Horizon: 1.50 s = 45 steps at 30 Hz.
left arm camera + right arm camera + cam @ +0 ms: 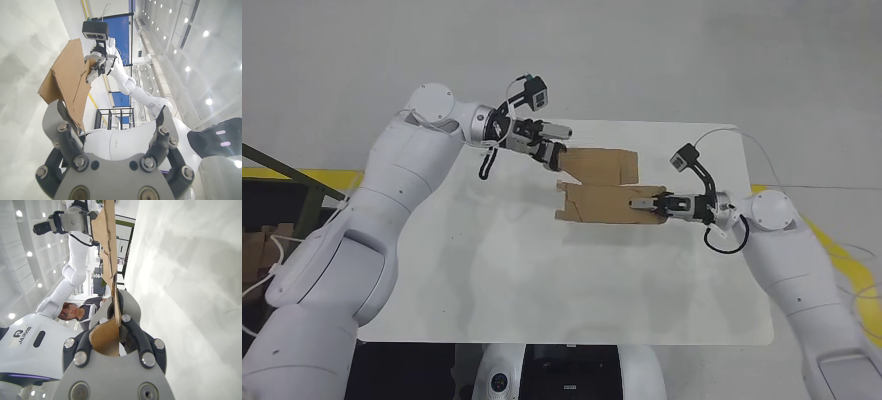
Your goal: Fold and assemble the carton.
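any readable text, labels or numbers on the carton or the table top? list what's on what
On the carton: none. The faces seen in all three views are plain brown cardboard, marked only by creases and cut slots.
On the table: none. The white top carries no print, label or sign.
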Each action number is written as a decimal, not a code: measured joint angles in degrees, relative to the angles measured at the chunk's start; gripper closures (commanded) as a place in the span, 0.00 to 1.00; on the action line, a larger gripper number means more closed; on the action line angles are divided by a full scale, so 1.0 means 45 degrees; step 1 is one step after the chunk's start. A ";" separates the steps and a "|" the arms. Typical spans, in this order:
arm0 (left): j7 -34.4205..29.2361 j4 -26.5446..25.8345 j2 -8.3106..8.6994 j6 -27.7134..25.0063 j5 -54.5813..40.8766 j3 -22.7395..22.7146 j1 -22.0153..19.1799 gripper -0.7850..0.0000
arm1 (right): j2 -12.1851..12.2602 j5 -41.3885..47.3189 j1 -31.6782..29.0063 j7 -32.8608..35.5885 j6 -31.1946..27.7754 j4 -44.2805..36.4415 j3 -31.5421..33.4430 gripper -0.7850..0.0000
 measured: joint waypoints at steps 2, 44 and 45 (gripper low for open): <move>0.0001 0.0008 -0.0022 0.0000 0.0081 -0.0037 -0.0033 0.00 | -0.0014 -0.0048 0.0018 0.0011 0.0024 -0.0030 -0.0047 1.00; 0.1301 0.0863 -0.0647 -0.0366 0.2401 -0.0193 -0.0108 0.57 | 0.0043 -0.0228 -0.0587 -0.1035 0.0406 -0.1198 0.0481 1.00; 0.1335 0.0855 -0.0646 -0.0316 0.2440 -0.0222 -0.0092 0.58 | 0.0049 -0.0256 -0.0619 -0.1076 0.0427 -0.1246 0.0507 1.00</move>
